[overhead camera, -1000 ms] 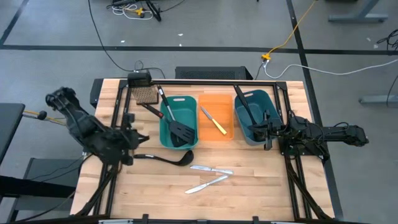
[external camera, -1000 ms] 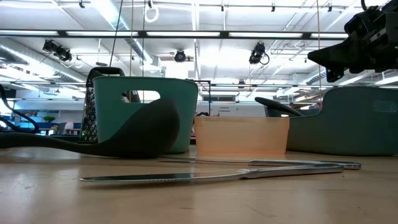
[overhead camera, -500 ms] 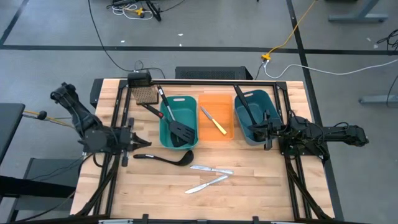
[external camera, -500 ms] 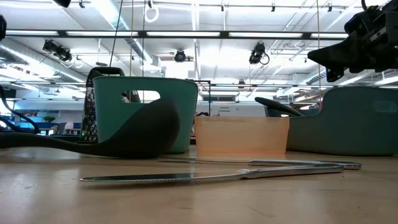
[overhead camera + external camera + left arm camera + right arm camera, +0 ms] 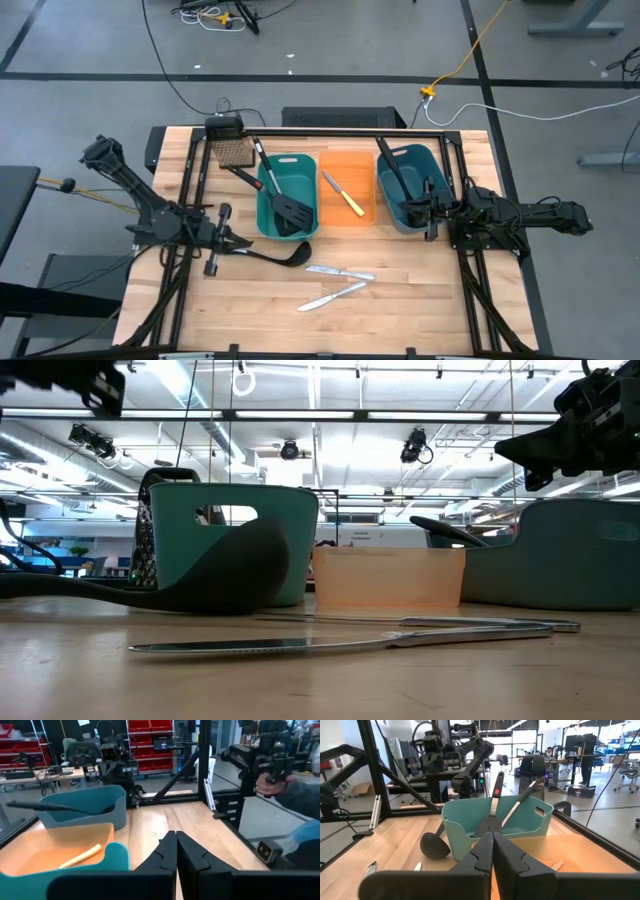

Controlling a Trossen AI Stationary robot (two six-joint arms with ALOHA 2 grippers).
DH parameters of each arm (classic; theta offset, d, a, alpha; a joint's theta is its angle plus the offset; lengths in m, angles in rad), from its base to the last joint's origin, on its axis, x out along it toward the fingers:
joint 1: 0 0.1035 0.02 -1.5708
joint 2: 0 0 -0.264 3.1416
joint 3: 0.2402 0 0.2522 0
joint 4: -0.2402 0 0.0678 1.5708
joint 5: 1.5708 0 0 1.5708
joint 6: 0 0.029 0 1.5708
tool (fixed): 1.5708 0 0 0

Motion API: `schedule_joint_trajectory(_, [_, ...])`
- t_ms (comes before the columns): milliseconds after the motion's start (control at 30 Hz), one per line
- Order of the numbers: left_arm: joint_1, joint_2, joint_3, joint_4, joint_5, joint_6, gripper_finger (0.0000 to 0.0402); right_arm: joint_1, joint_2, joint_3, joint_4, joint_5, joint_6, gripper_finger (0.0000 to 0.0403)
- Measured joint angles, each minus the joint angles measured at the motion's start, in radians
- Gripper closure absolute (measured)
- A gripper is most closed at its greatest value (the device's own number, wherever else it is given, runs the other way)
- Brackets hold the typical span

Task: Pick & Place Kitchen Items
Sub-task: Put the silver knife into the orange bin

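Observation:
A black ladle (image 5: pixel 268 255) lies on the table in front of the teal bin (image 5: pixel 270 222), which holds two black slotted spatulas (image 5: pixel 288 208), one with a red-marked handle (image 5: pixel 496 791). The orange bin (image 5: pixel 362 215) holds a yellow-handled knife (image 5: pixel 345 197). A second ladle (image 5: pixel 393 166) leans in the blue bin (image 5: pixel 432 160). Two silver knives (image 5: pixel 338 272) lie near the front. My left gripper (image 5: pixel 232 241) is shut and level, above the ladle's handle end and clear of it (image 5: pixel 70 380). My right gripper (image 5: pixel 430 213) is shut by the blue bin.
A metal grater (image 5: pixel 235 153) stands at the far left beside the teal bin. A black frame (image 5: pixel 330 131) runs around the table. In the left wrist view a person's hand (image 5: pixel 272 782) holds a device beyond the table's right side.
My left gripper has come down toward the table and tipped from pointing downward to pointing level, toward the table's right edge. It stays shut. The ladle and the knives have not moved.

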Motion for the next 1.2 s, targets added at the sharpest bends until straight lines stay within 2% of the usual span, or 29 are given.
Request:
schedule_joint_trajectory(367, [0.221,0.001,-0.115,0.171,0.286,0.02,0.0401,0.0,0.0,0.0,0.002,-0.001,0.0,0.0385])
schedule_joint_trajectory(767, [0.24,0.002,-0.174,0.221,0.263,0.017,0.0401,0.001,0.0,0.0,-0.002,-0.003,0.0,0.0385])
schedule_joint_trajectory(933, [0.24,0.002,-0.174,0.221,0.26,0.012,0.04,0.004,0.0,0.0,0.053,-0.035,-0.016,0.0386])
schedule_joint_trajectory(1067, [0.24,0.002,-0.174,0.221,0.26,0.012,0.0397,0.033,0.018,0.026,0.074,-0.059,-0.006,0.0396])
schedule_joint_trajectory(1200, [0.24,0.002,-0.174,0.222,0.259,0.012,0.0393,0.105,0.088,0.065,0.071,-0.056,0.02,0.0396])
